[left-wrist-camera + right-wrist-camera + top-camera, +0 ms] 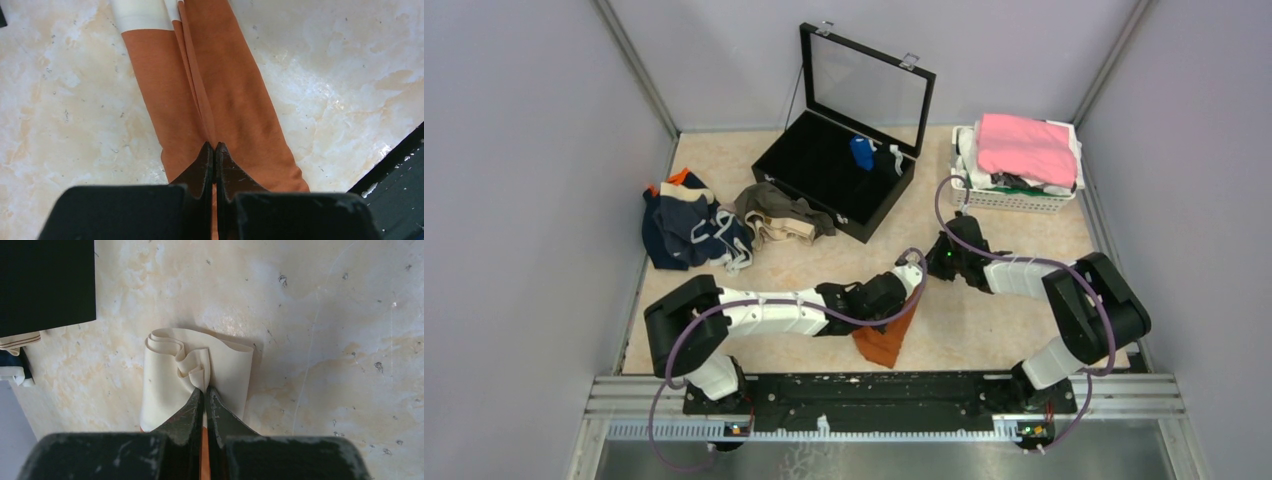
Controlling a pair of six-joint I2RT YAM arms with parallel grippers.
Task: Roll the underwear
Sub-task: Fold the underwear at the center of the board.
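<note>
Bright, even overhead light, soft shadows, little blur.
Both wrist views are sharp on the glossy table (65, 100), with white glare patches to the right of the left gripper (215, 150); the bases of its fingers (197, 172) at the bottom edge are dark and a little soft. Just ahead of the right gripper (206, 392), the underwear (165, 385) casts a thin, soft shadow on its far side. From above, the glass lid (864, 85) carries a pale reflection.
</note>
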